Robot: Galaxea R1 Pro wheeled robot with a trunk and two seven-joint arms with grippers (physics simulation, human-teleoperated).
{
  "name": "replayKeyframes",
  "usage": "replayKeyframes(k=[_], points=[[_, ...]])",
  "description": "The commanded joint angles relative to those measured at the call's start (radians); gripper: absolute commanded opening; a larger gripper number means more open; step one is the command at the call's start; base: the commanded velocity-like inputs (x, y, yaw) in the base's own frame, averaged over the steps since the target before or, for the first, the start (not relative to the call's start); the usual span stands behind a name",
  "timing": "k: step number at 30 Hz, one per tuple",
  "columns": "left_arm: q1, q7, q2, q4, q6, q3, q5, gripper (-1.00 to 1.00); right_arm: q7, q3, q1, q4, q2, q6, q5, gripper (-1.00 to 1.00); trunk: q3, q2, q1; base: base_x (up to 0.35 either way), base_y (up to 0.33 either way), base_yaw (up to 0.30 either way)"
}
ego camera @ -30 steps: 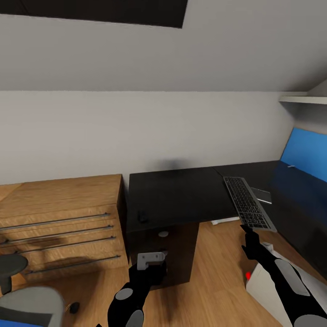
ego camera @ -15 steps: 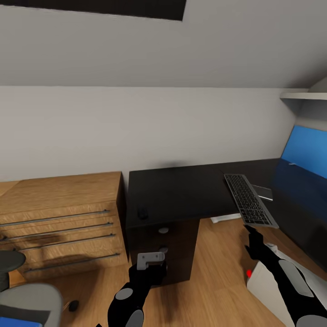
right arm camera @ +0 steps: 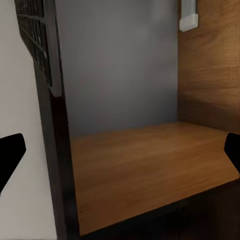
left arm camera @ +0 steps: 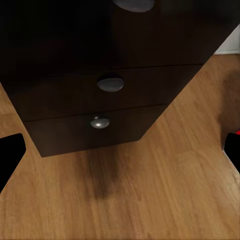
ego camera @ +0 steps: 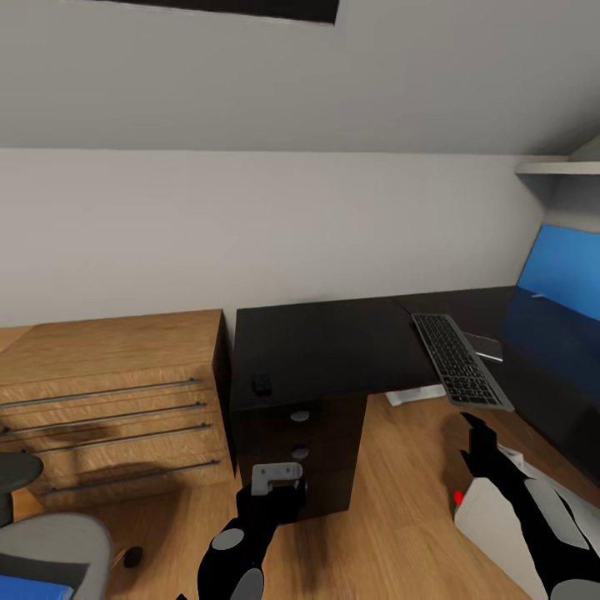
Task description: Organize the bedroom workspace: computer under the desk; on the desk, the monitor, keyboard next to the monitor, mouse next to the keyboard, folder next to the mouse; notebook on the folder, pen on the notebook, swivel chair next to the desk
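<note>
Keyboard (ego camera: 461, 360) seen lying on the desk (ego camera: 325, 354), near end overhanging the front edge.

Right gripper (ego camera: 477, 427) was held just below it, open and empty; left gripper (ego camera: 277, 483) likewise open, empty. An upward nudge could tip the keyboard off. Mouse (ego camera: 262, 384) noted near the desk's left edge.

We face a plain grey-white wall (ego camera: 275, 233) under a sloped ceiling (ego camera: 333, 75), where a dark panel (ego camera: 242, 8) sits at the top edge. The floor (ego camera: 400, 517) is warm wood planks, also seen from the left wrist view (left arm camera: 150, 190). On our left a light-wood chest (ego camera: 108, 400) with long bar handles stands against the wall, its side just beside a black piece of furniture. High at the right we see a white shelf (ego camera: 554, 167). Light is soft and even, and shadows on the floor are faint.
</note>
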Motion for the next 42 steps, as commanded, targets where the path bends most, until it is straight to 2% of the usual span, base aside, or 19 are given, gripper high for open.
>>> replayKeyframes(k=[1, 14, 17, 18, 21, 31, 42], points=[[-0.001, 0.010, 0.000, -0.001, 0.001, -0.002, 0.010, 1.00, -0.005, -0.006, -0.001, -0.001, -0.003, 0.006, -0.009, 1.00, -0.004, -0.008, 0.004, 0.000, 0.000, 0.000], [-0.001, 0.010, 0.000, -0.001, 0.002, -0.001, 0.010, 1.00, 0.041, -0.013, -0.001, -0.003, -0.026, 0.024, -0.011, 1.00, -0.045, -0.099, 0.054, 0.000, 0.000, 0.000], [-0.001, 0.010, 0.000, 0.000, 0.002, -0.001, 0.010, 1.00, 0.080, -0.012, 0.000, -0.004, -0.029, 0.027, -0.010, 1.00, -0.054, -0.120, 0.065, 0.000, 0.000, 0.000], [-0.001, 0.010, 0.000, -0.001, 0.002, -0.001, 0.010, 1.00, 0.136, -0.012, 0.001, -0.009, -0.030, 0.045, -0.009, 1.00, -0.057, -0.127, 0.069, 0.000, 0.000, 0.000], [-0.001, 0.010, 0.000, 0.000, 0.002, -0.001, 0.010, 1.00, 0.155, -0.012, 0.001, -0.011, -0.030, 0.071, -0.008, 1.00, -0.067, -0.148, 0.081, 0.000, 0.000, 0.000], [-0.001, 0.010, 0.001, 0.000, 0.002, -0.002, 0.010, 1.00, 0.170, -0.009, 0.002, -0.019, -0.058, 0.098, -0.004, 1.00, -0.067, -0.148, 0.081, 0.000, 0.000, 0.000], [-0.001, 0.010, 0.002, 0.005, 0.001, -0.006, 0.009, 1.00, 0.171, -0.009, 0.003, -0.020, -0.065, 0.115, -0.001, 1.00, -0.067, -0.148, 0.081, 0.000, 0.000, 0.000]])
